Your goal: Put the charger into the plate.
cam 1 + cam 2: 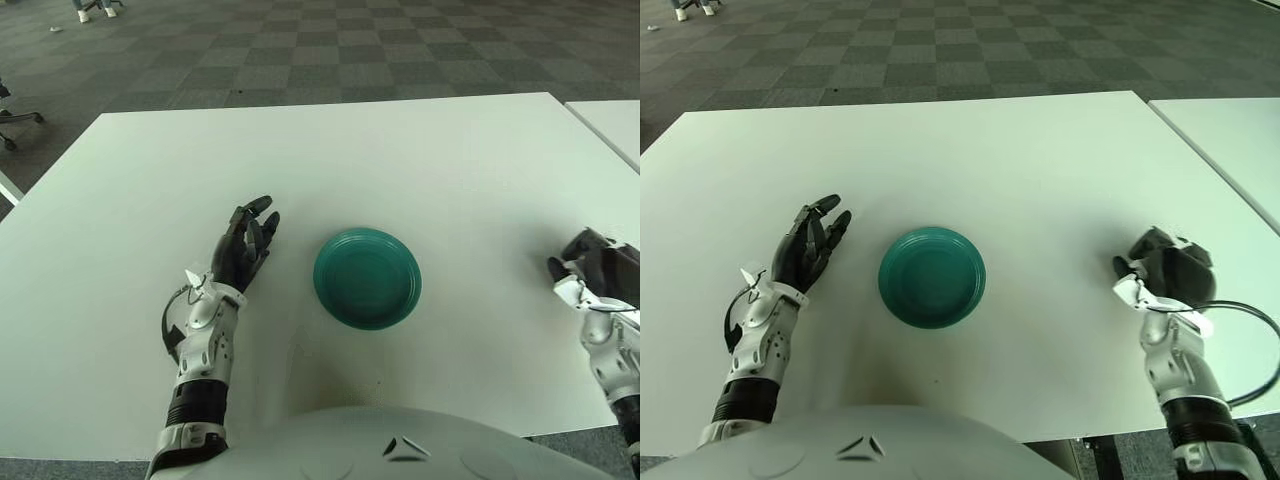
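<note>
right eye view: right hand (1165, 268) well right of plate (932, 276); charger unseen.

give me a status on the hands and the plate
Left hand open, left of round green plate. Right hand at plate's right, grip unclear. Plate holds nothing; no charger visible.

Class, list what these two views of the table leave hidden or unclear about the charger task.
- Charger: not made out in either view. The right hand is curled; whether it holds anything is hidden by its own fingers.
- Right forearm: cut off by the right edge in the left eye view.
- Table near edge: hidden by the robot's body.
- Plate shows empty; left hand lies open beside it.
</note>
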